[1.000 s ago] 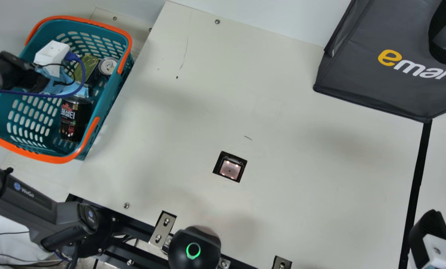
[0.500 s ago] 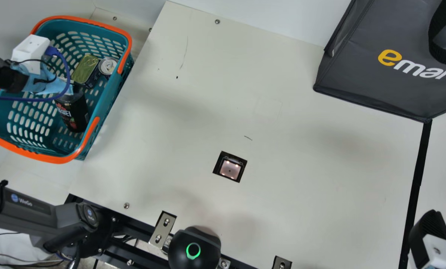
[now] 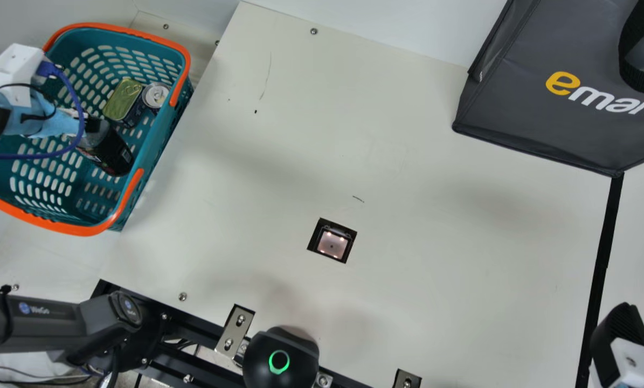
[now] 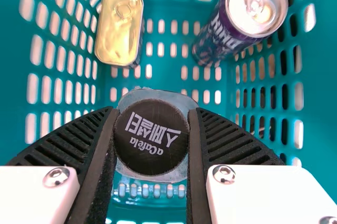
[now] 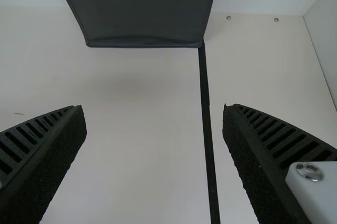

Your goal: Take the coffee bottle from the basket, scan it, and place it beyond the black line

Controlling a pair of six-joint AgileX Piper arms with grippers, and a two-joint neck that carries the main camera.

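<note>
Main view shows the left arm (image 3: 33, 315) drawn toward 9 o'clock since the earlier frames, and the coffee bottle (image 3: 106, 148) has gone with it: its top has swung toward 10 o'clock and its base toward 1 o'clock, so it now leans. That reads as the lift getting under way, with the bottle still within the basket (image 3: 87, 230), at the view's 10 o'clock, and the scan still ahead.

The left end effector (image 4: 152, 110) is clamped on the bottle, its ribbed fingers closed against both sides just at the dark cap (image 4: 151, 137). Beside the bottle, toward 1 or 2 o'clock, sit a gold-lidded tin (image 3: 123, 101) and a drinks can (image 3: 156, 95); the bottle probably needs a straighter rise to clear the rim.

Toward 4 o'clock from the basket, the scanner window (image 3: 332, 243) is set in the surface (image 3: 435, 258). At 3 o'clock from that runs the black line (image 3: 604, 237). The right end effector (image 5: 154, 108) has its fingers wide apart, holding nothing.
</note>
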